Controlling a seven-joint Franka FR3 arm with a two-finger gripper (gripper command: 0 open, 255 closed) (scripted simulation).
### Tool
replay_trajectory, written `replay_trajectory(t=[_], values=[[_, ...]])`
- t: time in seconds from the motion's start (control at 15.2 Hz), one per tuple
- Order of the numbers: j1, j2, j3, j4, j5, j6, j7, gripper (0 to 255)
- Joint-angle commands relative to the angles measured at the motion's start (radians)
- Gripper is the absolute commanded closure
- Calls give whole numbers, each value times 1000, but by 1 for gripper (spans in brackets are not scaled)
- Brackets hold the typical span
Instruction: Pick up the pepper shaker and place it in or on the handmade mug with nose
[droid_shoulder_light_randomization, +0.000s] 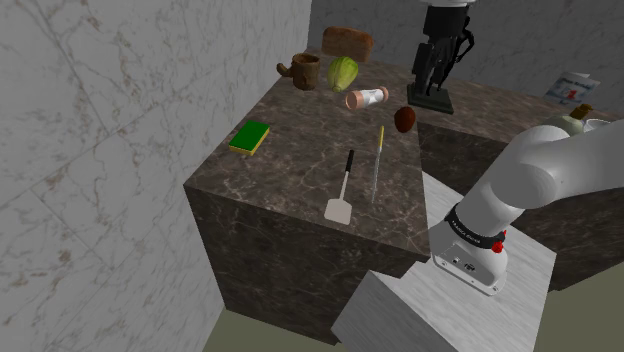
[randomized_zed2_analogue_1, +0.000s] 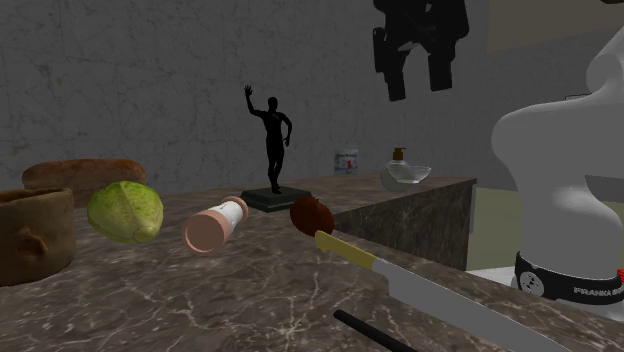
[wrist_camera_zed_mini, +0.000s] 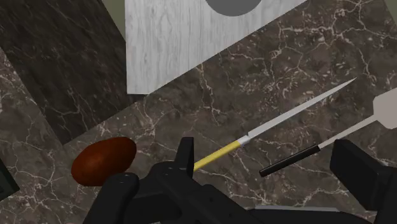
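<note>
The pepper shaker (droid_shoulder_light_randomization: 366, 98) (randomized_zed2_analogue_1: 215, 226), a white bottle with a pinkish-brown end, lies on its side on the dark marble counter (droid_shoulder_light_randomization: 300, 170). The brown handmade mug (droid_shoulder_light_randomization: 305, 70) (randomized_zed2_analogue_1: 32, 235) stands upright near the counter's far corner, a short way beyond the shaker with a green cabbage (droid_shoulder_light_randomization: 343, 72) (randomized_zed2_analogue_1: 125, 210) between them. My black gripper (droid_shoulder_light_randomization: 436, 62) (randomized_zed2_analogue_1: 417, 78) (wrist_camera_zed_mini: 273, 167) hangs high above the counter, to the shoulder view's right of the shaker. Its fingers (wrist_camera_zed_mini: 184, 156) stand wide apart and hold nothing.
A black figurine (droid_shoulder_light_randomization: 430, 90) (randomized_zed2_analogue_1: 270, 150) stands to one side of the gripper. A brown oval thing (droid_shoulder_light_randomization: 405, 119) (wrist_camera_zed_mini: 103, 160), a yellow-handled knife (droid_shoulder_light_randomization: 377, 160) (wrist_camera_zed_mini: 286, 121), a spatula (droid_shoulder_light_randomization: 342, 190), a green sponge (droid_shoulder_light_randomization: 250, 136) and a bread loaf (droid_shoulder_light_randomization: 347, 41) share the counter. A soap dispenser (randomized_zed2_analogue_1: 405, 172) stands further back.
</note>
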Motion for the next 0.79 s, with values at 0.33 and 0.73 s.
replay_trajectory(t=[0.33,0.73], values=[[9,-50,-127,-122,-125,159,-254,0],[17,-15,-305,-202,-261,391,-554,0]])
